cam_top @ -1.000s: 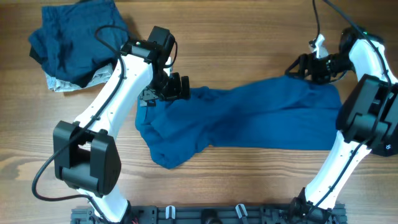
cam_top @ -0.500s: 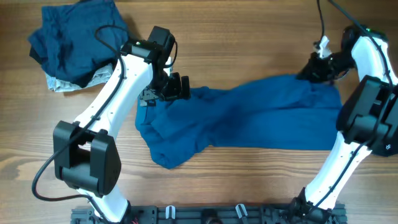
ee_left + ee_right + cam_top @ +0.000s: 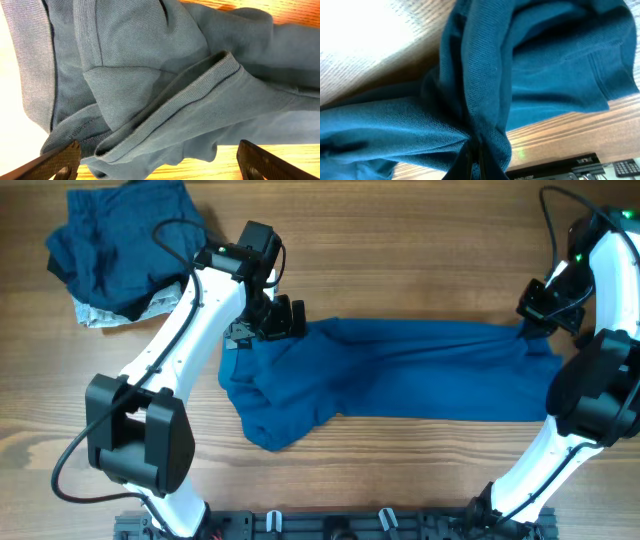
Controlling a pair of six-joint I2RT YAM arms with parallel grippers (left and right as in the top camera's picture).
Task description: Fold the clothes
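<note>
Step in hand, as judged from the layout: spreading, ahead of any fold. The medium-blue shirt [image 3: 400, 370] lies across the middle of the tabletop [image 3: 400, 240] as a long band running from the left arm to the right arm, bunched and doubled over at its left end. No clean fold line is present yet.

Right tool [image 3: 538, 318]: jaws together, clamped on a gathered edge at the shirt's right end. The right wrist view shows fabric pinched into a tight pleat at the fingertips [image 3: 469, 162], with the cloth fanning away from them.

Left tool [image 3: 283, 320]: jaws fully apart, holding nothing. It sits over the left end of the shirt. In the left wrist view its fingers [image 3: 52, 161] straddle a ribbed band [image 3: 200, 87] and rumpled layers. Contact between fingers and cloth cannot be determined.

Next move, as judged: the left end needs its own grip, so the left tool would have to descend and close on a single edge layer, not the whole bunch. Opposed tension from both ends could then flatten the panel. Risk: pinching several layers locks the wrinkle in.

The other clothes, navy garments [image 3: 120, 245] over a pale grey-white garment [image 3: 95, 315], sit heaped at the far left of the tabletop, well apart from the shirt.
</note>
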